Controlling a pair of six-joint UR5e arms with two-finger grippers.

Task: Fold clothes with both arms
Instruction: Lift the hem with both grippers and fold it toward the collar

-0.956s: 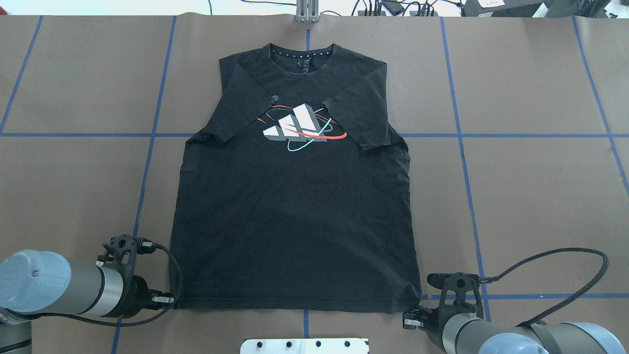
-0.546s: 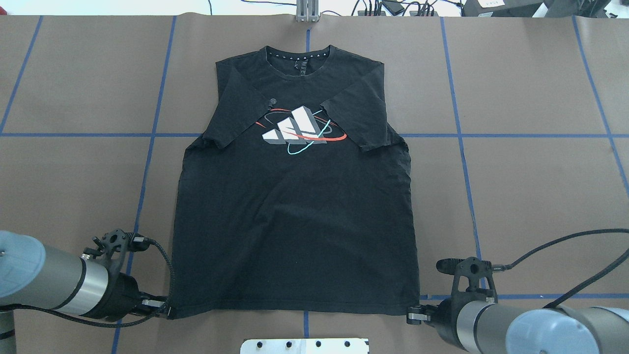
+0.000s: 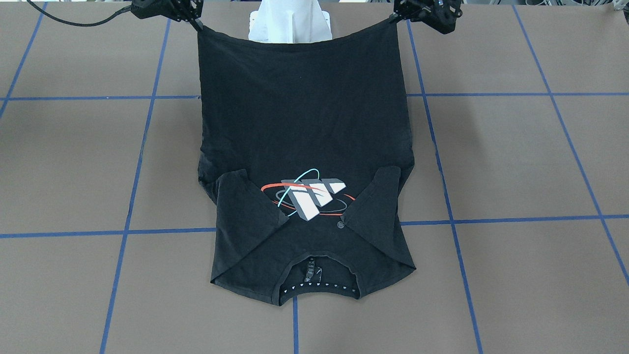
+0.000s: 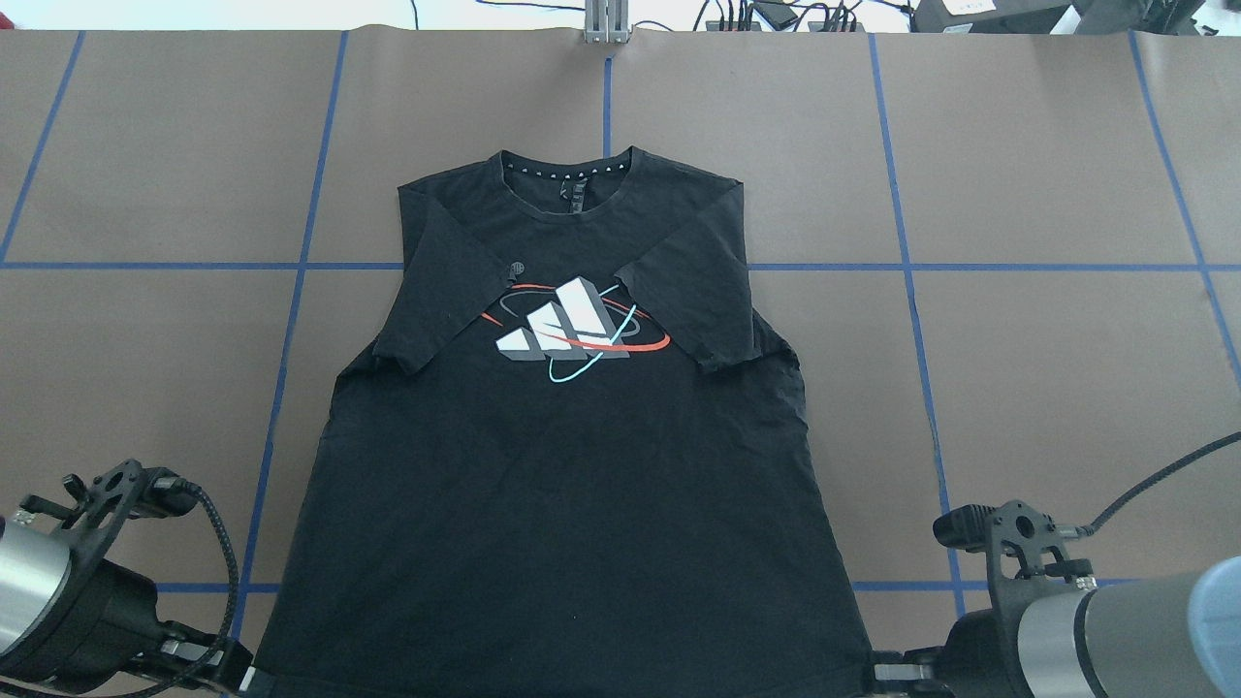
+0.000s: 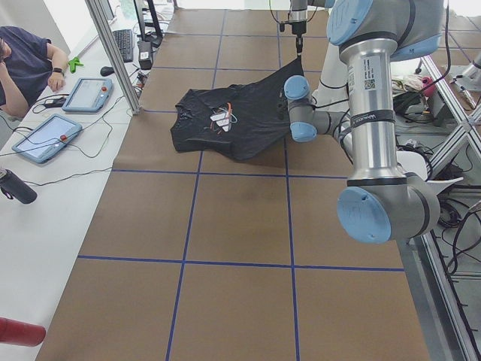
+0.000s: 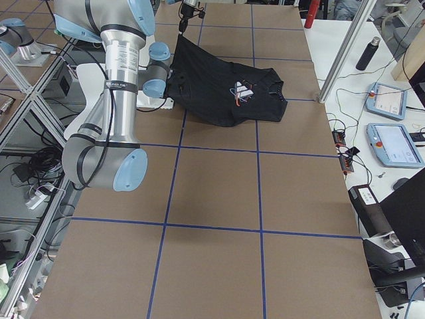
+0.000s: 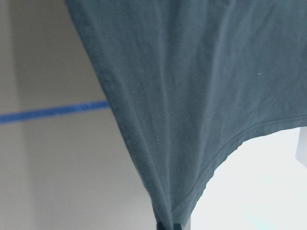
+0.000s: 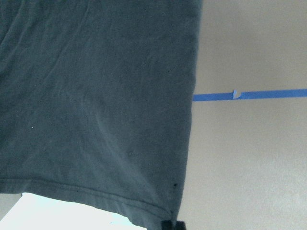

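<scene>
no word or number reads out here. the black t-shirt [image 4: 572, 504] shows a white-grey three-bar logo [image 4: 562, 325] ringed in red and teal, no letters with it. neck label [image 3: 308, 271] and round sleeve badge [image 3: 340, 224]: too small to read. same for the dark print on the left arm [image 5: 367, 90].

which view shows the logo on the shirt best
The overhead exterior view: the logo sits upright and large on the T-shirt, only its edges tucked under the folded sleeves. The front-facing view shows it upside down; both side views show it tiny; the wrist views show only hem fabric.
</scene>
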